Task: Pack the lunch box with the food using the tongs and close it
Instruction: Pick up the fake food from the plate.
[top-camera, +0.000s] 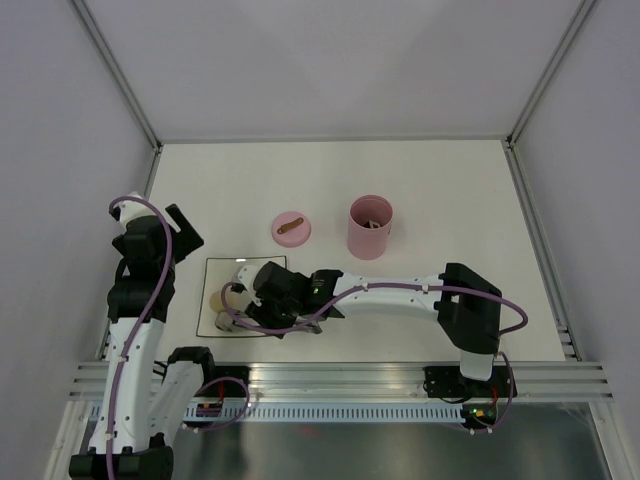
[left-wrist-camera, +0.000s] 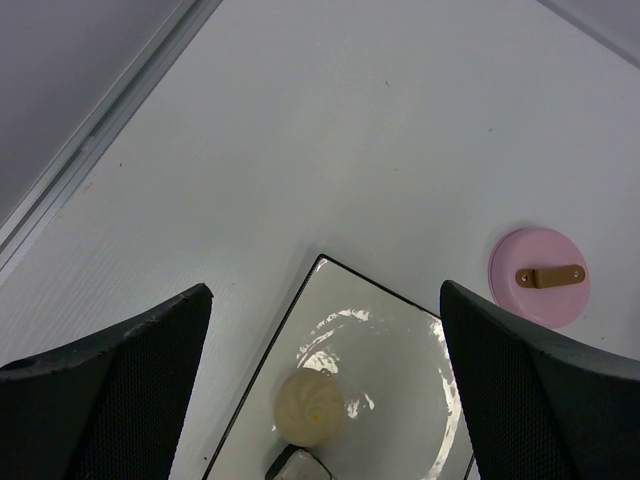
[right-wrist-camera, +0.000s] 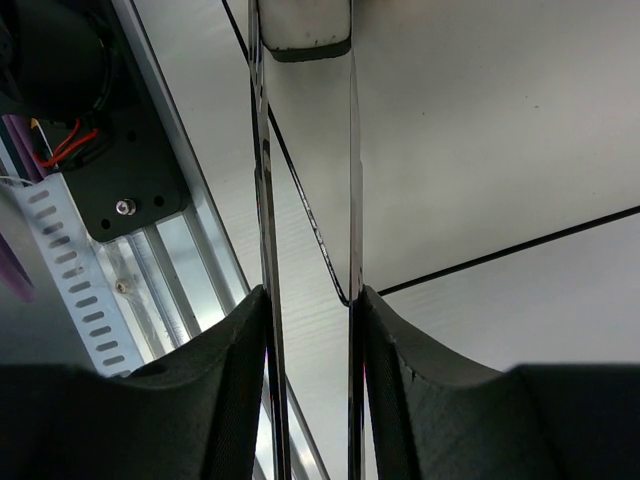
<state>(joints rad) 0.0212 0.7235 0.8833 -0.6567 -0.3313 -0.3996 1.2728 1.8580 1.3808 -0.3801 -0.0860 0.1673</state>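
My right gripper (right-wrist-camera: 310, 295) is shut on the silver tongs (right-wrist-camera: 264, 200), one finger pressing each arm. Between the tong tips at the top of the right wrist view sits a white, dark-rimmed roll (right-wrist-camera: 300, 25). In the top view this gripper (top-camera: 250, 305) hovers over the white plate (top-camera: 262, 266), with a beige ball (top-camera: 215, 300) and the roll (top-camera: 226, 322) at its left end. The pink lunch box (top-camera: 369, 227) stands upright and uncovered, its lid (top-camera: 291, 229) lying flat beside it. My left gripper (left-wrist-camera: 325, 290) is open above the plate's corner and holds nothing. It sees the ball (left-wrist-camera: 310, 407) and lid (left-wrist-camera: 540, 276).
The plate (left-wrist-camera: 400, 350) has a thin black border and lies near the table's front left. A metal rail (top-camera: 340, 375) runs along the near edge behind the arm bases. Grey walls (top-camera: 60, 150) enclose the table on three sides.
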